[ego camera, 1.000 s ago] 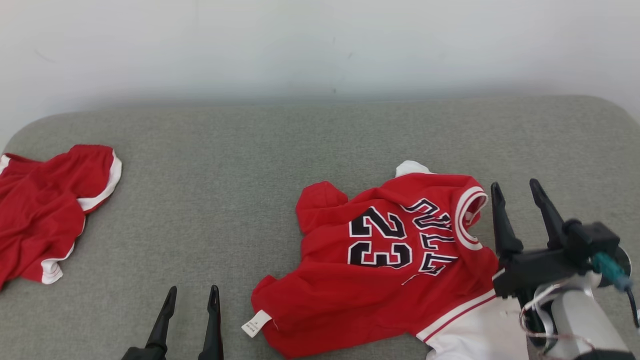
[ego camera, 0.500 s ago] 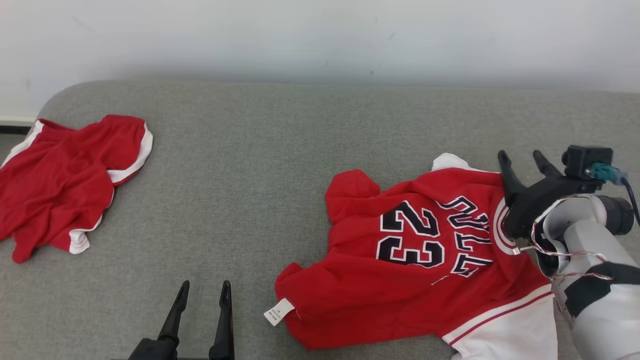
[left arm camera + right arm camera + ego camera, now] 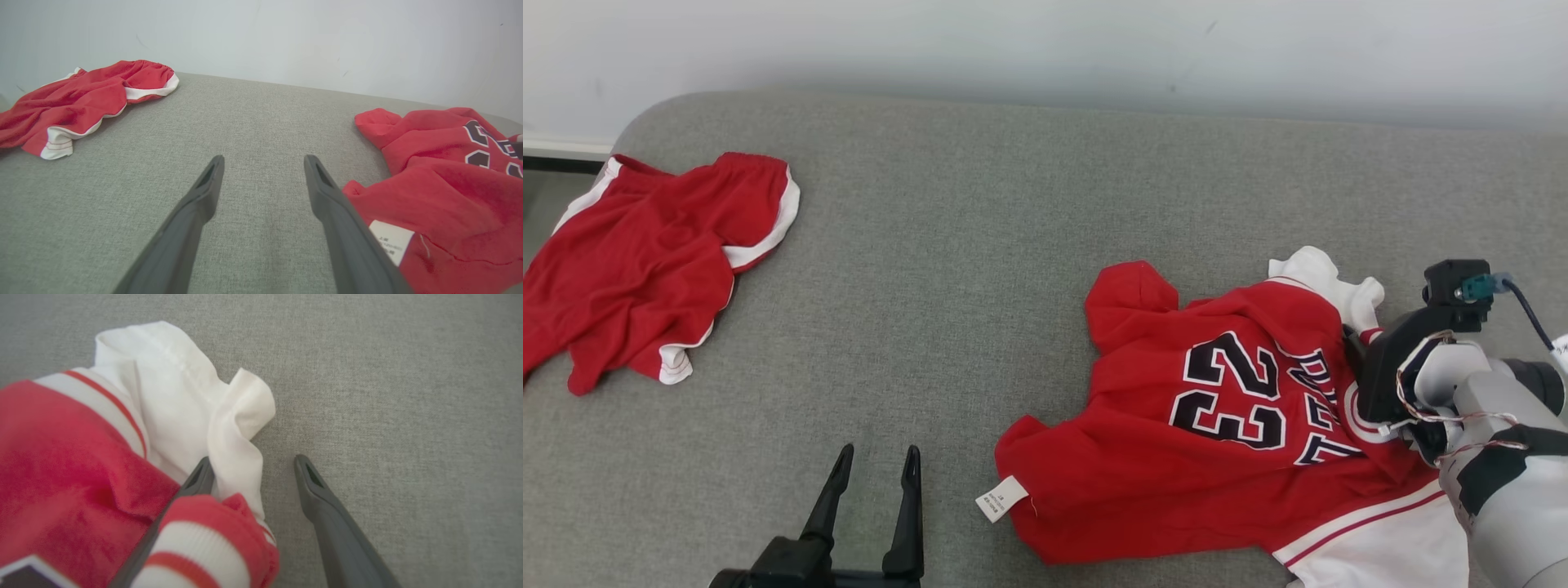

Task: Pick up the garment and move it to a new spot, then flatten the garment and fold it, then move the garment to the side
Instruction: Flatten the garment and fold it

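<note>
The right gripper (image 3: 252, 462) is spread wide; the shirt's (image 3: 1143, 457) white cloth is seen between its fingers. The left gripper (image 3: 263, 161) is spread wide, empty.

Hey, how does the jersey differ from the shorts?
The jersey carries a black 23 and lettering; the shorts are plain red with white trim. The jersey lies on the right, the shorts far left. Both are red and crumpled on the grey cushion.

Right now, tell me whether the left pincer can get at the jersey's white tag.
Probably yes: the left pincer is open, and the white tag lies just right of it at the jersey edge, bare cushion between.
</note>
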